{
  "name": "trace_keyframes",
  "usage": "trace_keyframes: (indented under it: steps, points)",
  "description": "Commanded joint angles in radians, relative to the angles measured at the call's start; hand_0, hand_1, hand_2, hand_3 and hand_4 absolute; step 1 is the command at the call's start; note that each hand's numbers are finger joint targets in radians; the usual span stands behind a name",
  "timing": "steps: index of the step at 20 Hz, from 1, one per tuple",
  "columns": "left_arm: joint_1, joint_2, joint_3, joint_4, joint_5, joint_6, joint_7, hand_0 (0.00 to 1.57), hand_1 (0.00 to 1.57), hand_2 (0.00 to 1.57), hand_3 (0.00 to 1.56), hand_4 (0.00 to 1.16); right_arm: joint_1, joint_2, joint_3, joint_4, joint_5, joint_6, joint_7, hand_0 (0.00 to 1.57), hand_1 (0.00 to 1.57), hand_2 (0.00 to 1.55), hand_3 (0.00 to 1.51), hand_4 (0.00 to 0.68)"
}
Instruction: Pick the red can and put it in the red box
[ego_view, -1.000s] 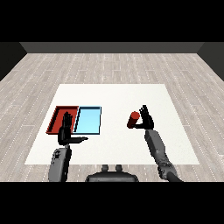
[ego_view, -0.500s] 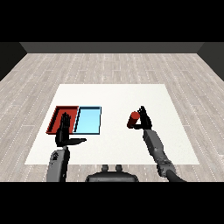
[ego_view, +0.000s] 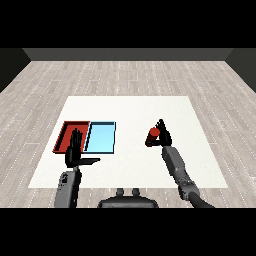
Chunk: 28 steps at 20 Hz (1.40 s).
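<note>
Left hand (ego_view: 74, 154) near you: fingers straight, released, holding nothing, partly over flat red tray (ego_view: 64, 136). Right hand (ego_view: 163, 137): fingers open beside small red cylindrical can (ego_view: 152, 135), tilted, right of worktop (ego_view: 130, 107) centre. Your risk: light blue tray (ego_view: 101, 137) lies between, wrong drop possible.

White table (ego_view: 130, 107) bears red tray (ego_view: 65, 132) touching light blue tray (ego_view: 101, 138).

Two grey forearms (slim, segmented) end in black hands: left hand (ego_view: 73, 153) lower left, right hand (ego_view: 163, 136) right of centre.
</note>
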Motion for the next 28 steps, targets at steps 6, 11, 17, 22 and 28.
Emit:
trace_keyframes:
  steps: [6,11,17,22,28]
  points:
    - [0.023,0.014,0.004,-0.006,-0.003,-0.013,-0.014,0.00,0.00,0.00,0.00,0.00,-0.084,-0.022,-0.032,0.197,0.004,0.029,-0.080,0.00,0.00,0.00,0.00,0.000]
    - [-0.006,-0.016,-0.004,0.052,-0.011,0.006,-0.049,0.00,0.00,0.00,0.00,0.00,-0.122,0.022,-0.012,0.142,0.007,-0.042,-0.005,0.00,0.00,0.00,0.00,0.000]
    - [-0.010,-0.023,-0.027,-0.073,-0.008,0.037,0.074,0.00,0.00,0.00,0.00,0.00,-0.164,-0.009,-0.030,0.221,0.015,-0.023,-0.040,0.00,0.00,0.00,0.00,0.000]
    - [-0.009,0.055,0.054,-0.040,0.068,-0.047,0.071,0.00,0.00,0.00,0.00,0.00,-0.090,-0.022,-0.022,0.182,0.009,0.017,-0.031,0.00,0.00,0.00,0.00,0.000]
    - [0.004,0.004,0.000,-0.070,-0.002,0.017,0.060,0.00,0.00,0.00,0.00,0.00,-0.137,0.027,-0.007,0.202,0.048,-0.144,-0.038,1.48,1.48,1.47,1.44,0.662]
